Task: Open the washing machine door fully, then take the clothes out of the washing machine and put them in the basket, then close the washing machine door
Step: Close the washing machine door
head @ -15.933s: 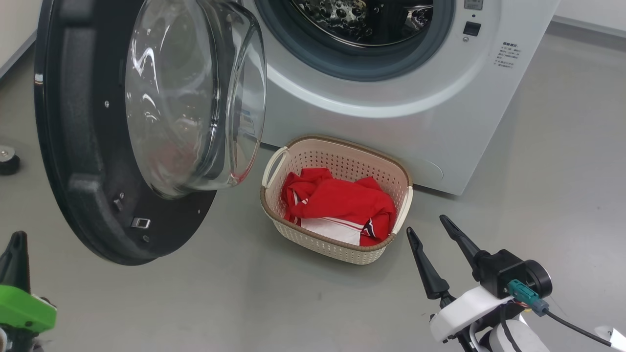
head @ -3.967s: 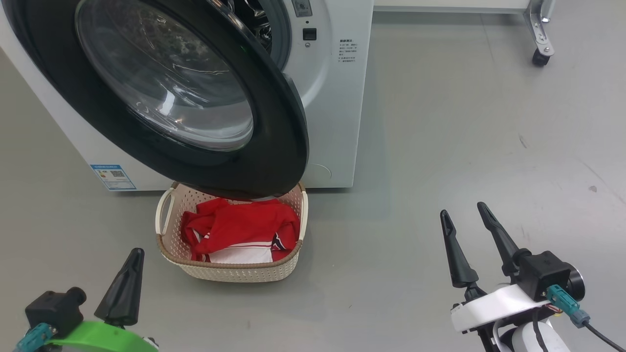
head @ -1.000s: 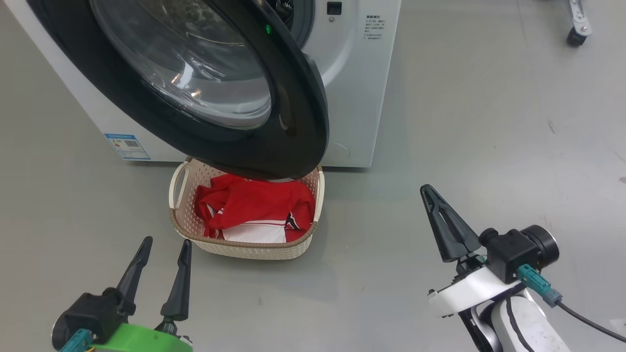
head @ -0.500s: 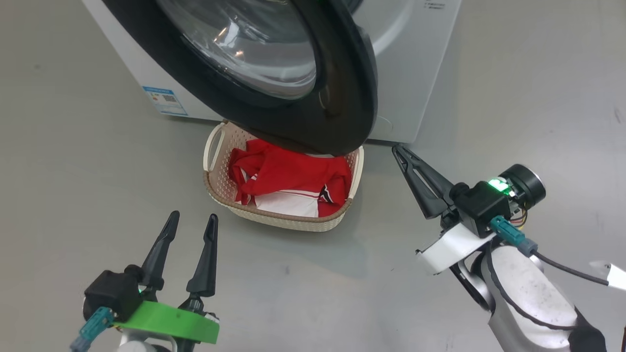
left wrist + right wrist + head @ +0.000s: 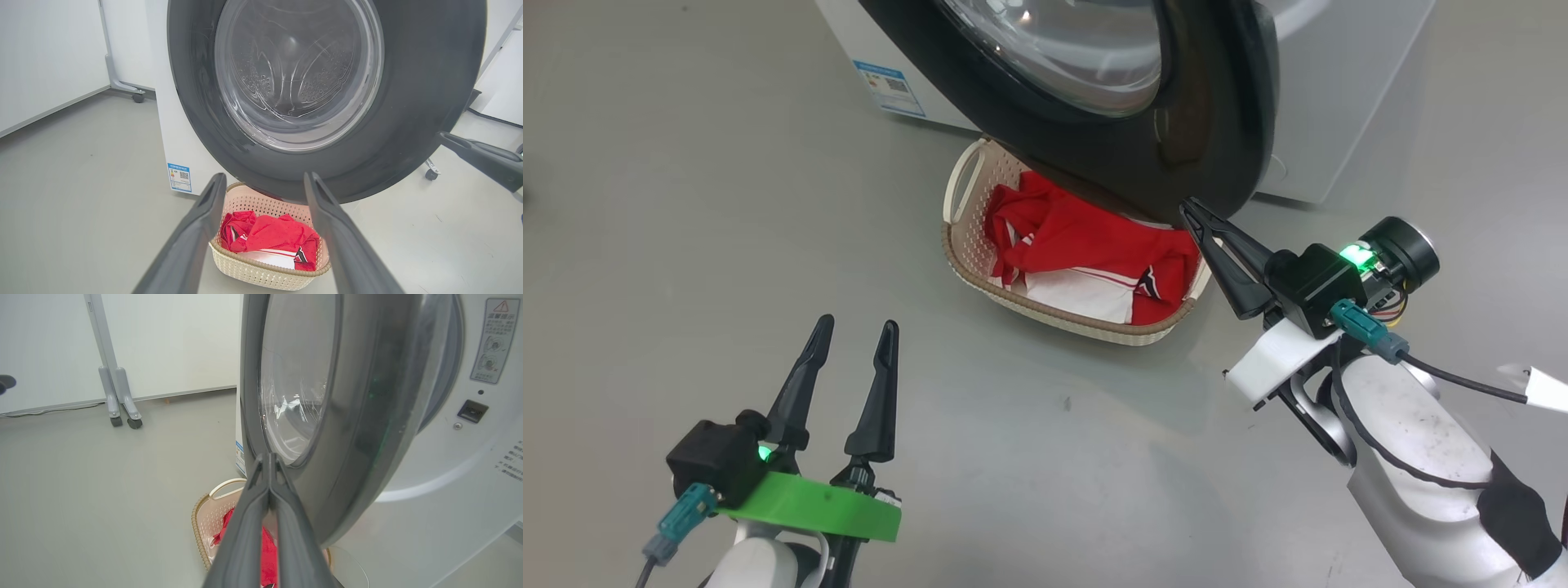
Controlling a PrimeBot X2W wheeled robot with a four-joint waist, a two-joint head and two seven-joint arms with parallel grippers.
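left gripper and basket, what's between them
Only bare grey floor between the left gripper and the basket, seen in the head view.

Lower left in the head view, the green-mounted, dark-fingered left gripper [image 5: 858, 325] stands spread and empty, while at mid-right the white-mounted right gripper [image 5: 1188, 209] points up-left, its dark fingers pressed together.

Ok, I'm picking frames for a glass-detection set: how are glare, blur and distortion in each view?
Head view: sharp, small glints on the glass of the washing machine door, soft shadow before the basket. Left wrist view: wide-angle bulge, open left gripper blurred up close. Right wrist view: shut right gripper soft, reflections and a faint green tint on the door.
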